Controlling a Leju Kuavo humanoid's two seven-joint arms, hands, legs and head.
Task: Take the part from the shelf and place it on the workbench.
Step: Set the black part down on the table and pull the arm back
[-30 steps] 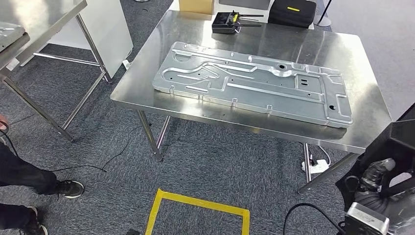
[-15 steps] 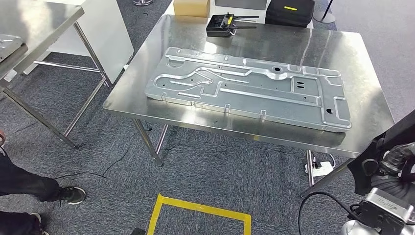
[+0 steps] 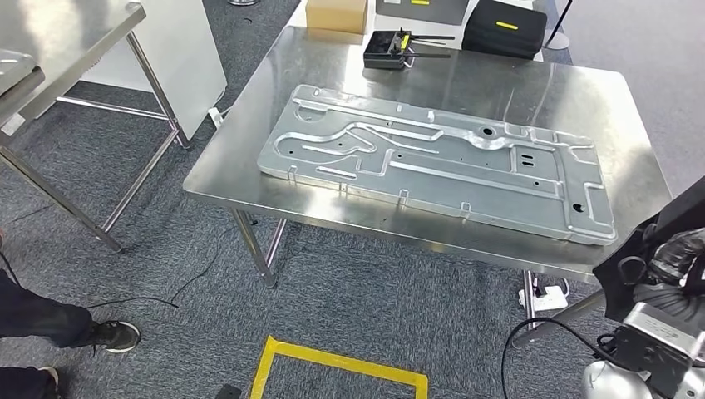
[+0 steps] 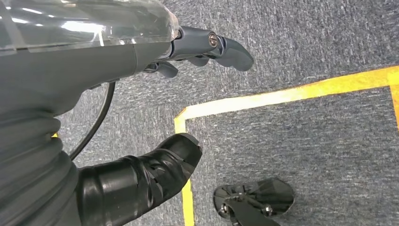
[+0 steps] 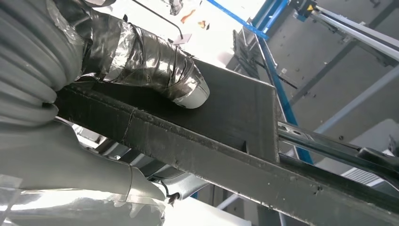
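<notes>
While right robot hand (image 3: 675, 254) grips black flat rigid panel (image 5: 226, 113), thumb pressed on its face, panel sits off bench at 4 o'clock of head view, near bench corner. Left robot hand (image 4: 117, 66) hangs over grey carpet (image 4: 306, 37), fingers apart, nothing held. Stainless steel bench (image 3: 274, 191) carries large silver stamped sheet-metal plate (image 3: 432, 158) across middle. Judgement: carry step. Raise panel above bench rim, aim for bare strip at plate's 12 to 1 o'clock, lay flat. Avoid scraping plate or small black antenna box (image 3: 384, 50) at 12.
</notes>
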